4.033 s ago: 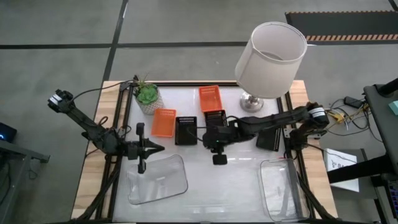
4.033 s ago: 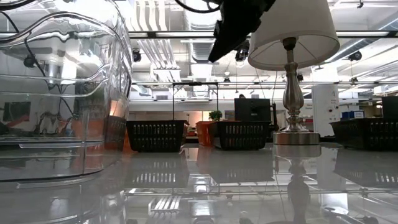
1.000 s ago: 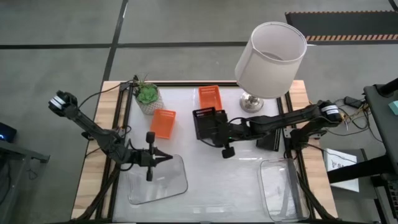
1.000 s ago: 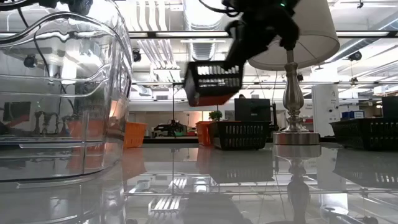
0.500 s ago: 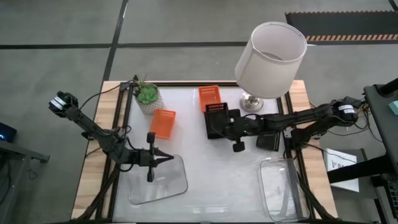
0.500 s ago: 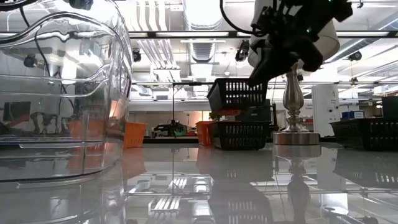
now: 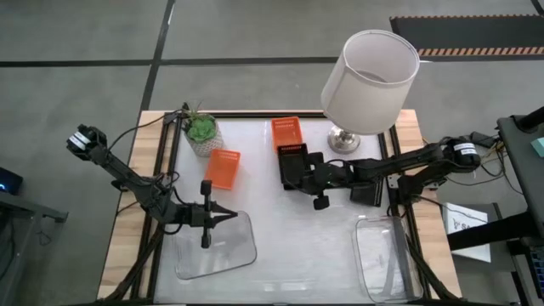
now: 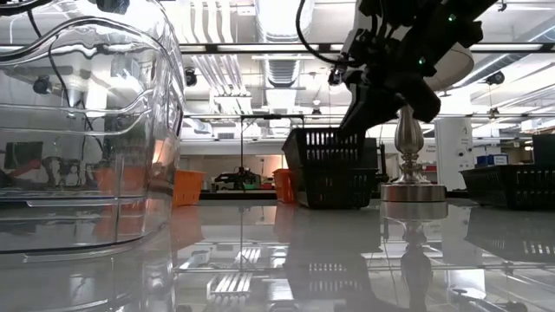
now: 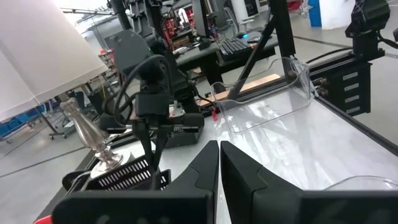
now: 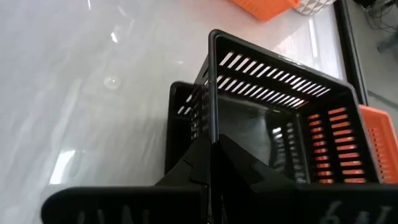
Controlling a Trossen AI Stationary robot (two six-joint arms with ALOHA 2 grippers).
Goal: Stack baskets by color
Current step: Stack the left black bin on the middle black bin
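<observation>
Right gripper (image 7: 299, 174) pinches a black basket (image 7: 291, 163), nesting it into another; next, release.

Blk basket (image 7: 293, 163) tilted, nesting into 2nd blk basket (image 10: 180, 118).

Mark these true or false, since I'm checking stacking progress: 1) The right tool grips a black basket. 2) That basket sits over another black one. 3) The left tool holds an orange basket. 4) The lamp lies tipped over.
1) True: the right tool is shut on a black basket.
2) True: it rests in a lower black basket.
3) False: the left tool is shut, empty, by a clear tray.
4) False: the lamp stands upright.
</observation>
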